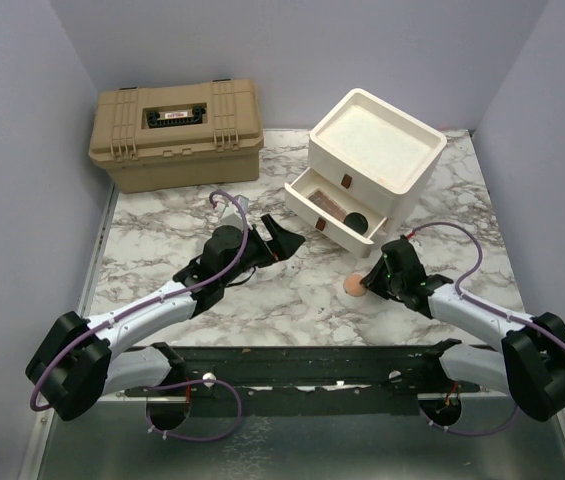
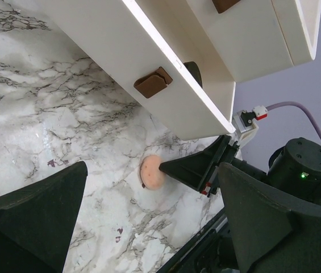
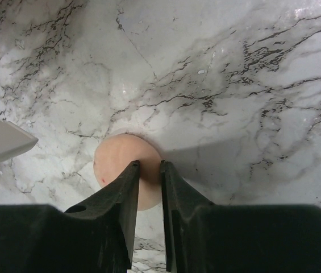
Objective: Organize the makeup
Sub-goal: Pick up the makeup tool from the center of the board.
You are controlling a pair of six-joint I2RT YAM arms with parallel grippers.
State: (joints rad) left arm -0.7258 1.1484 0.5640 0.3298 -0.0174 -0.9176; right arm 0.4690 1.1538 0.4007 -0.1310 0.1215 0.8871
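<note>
A round peach powder puff (image 1: 353,287) lies on the marble table in front of the cream drawer unit; it also shows in the right wrist view (image 3: 115,162) and the left wrist view (image 2: 150,172). My right gripper (image 1: 369,277) (image 3: 148,164) is low at its right edge, its jaws closed to a narrow gap. A round black compact (image 1: 358,220) and a pink palette (image 1: 326,205) lie in the open lower drawer (image 1: 314,221). My left gripper (image 1: 280,238) is open wide and empty, left of the drawer. No brushes, tubes or bottle are in view.
The cream drawer unit (image 1: 374,150) stands at the back right, its lower drawer pulled out towards me, with a brown tab handle (image 2: 153,82). A shut tan toolbox (image 1: 176,135) stands at the back left. Grey walls close in three sides.
</note>
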